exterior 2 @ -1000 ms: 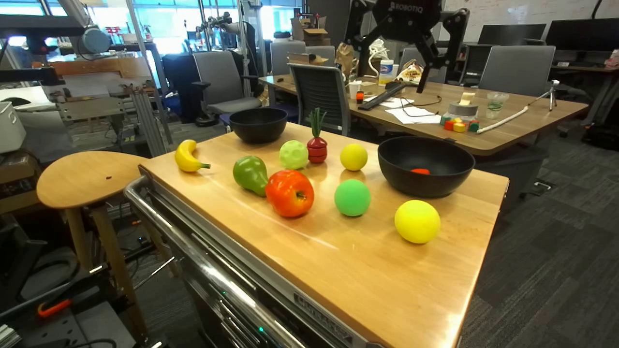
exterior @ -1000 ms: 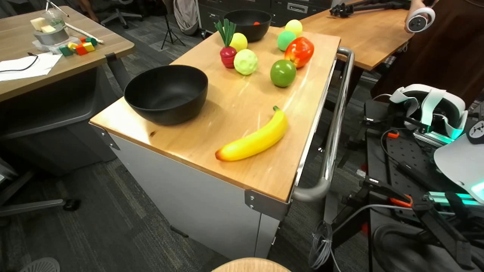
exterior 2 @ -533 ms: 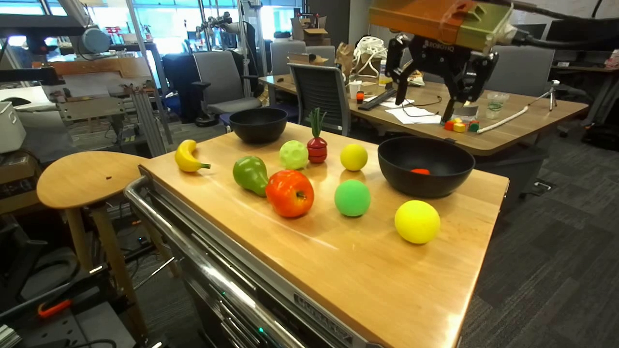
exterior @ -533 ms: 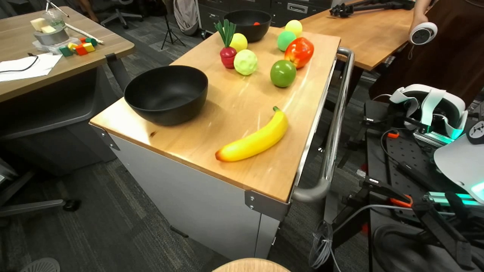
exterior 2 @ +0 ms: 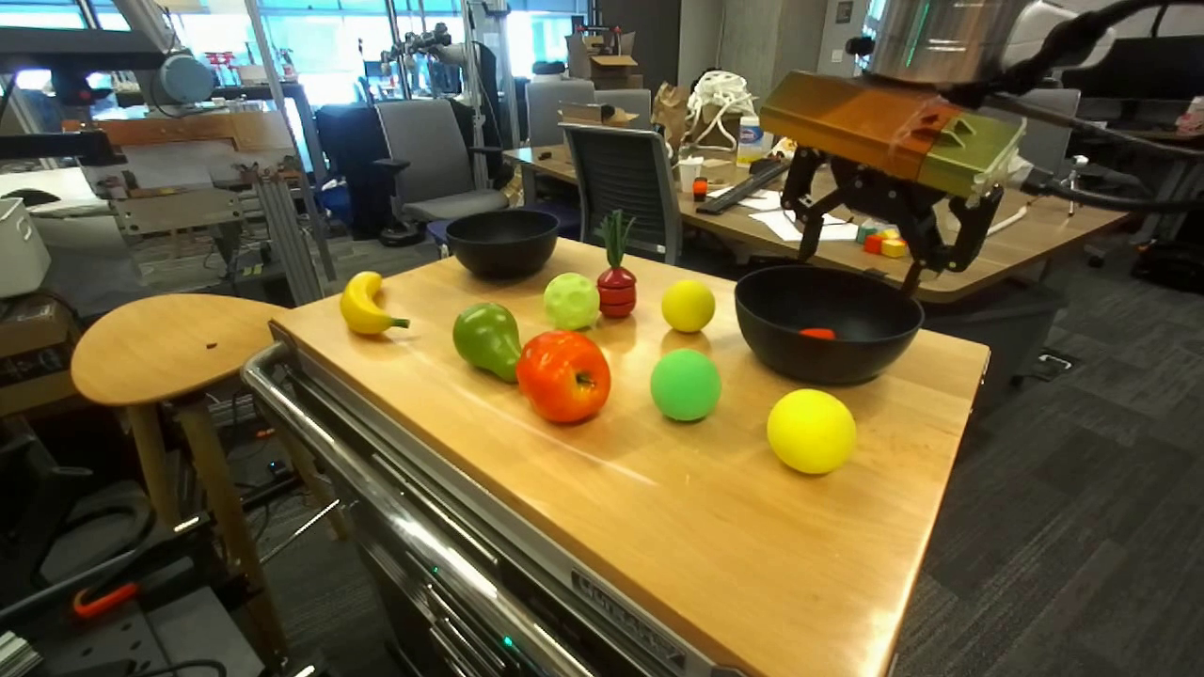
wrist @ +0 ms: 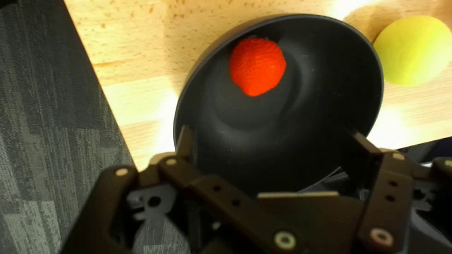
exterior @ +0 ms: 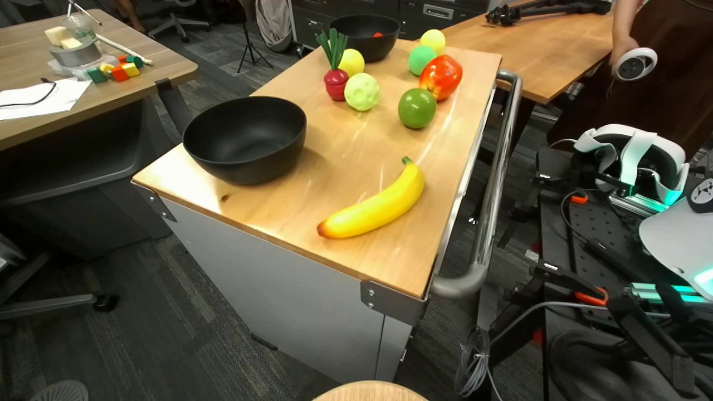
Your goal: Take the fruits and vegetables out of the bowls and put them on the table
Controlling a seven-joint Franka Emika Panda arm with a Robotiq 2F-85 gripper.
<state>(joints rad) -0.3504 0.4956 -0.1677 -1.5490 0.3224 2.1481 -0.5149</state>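
A red strawberry-like fruit (wrist: 257, 67) lies inside a black bowl (exterior 2: 847, 362), off to one side of its bottom. My gripper (exterior 2: 861, 268) hangs over that bowl's far rim, pointing down. In the wrist view its fingers (wrist: 186, 143) stand wide apart with nothing between them, and the fruit is ahead of them. Another black bowl (exterior: 245, 145) shows nothing inside. On the wooden table (exterior 2: 734, 536) rest a banana (exterior 2: 367, 306), green pear (exterior 2: 487, 338), red-orange fruit (exterior 2: 564, 376), green ball (exterior 2: 686, 385), two yellow balls (exterior 2: 812, 431), pale green ball (exterior 2: 571, 301) and dark red radish (exterior 2: 616, 290).
A metal bar handle (exterior: 493, 184) runs along one side of the table. Behind my arm is a cluttered desk (exterior 2: 1016, 244) with coloured blocks (exterior 2: 889, 244). A round stool (exterior 2: 179, 348) stands beside the table. A person's hand with a white controller (exterior: 635, 64) shows off the table.
My gripper has come down and to the right in an exterior view, from above the desk to over the bowl, still open. The person's hand has lowered. The produce and bowls have not moved.
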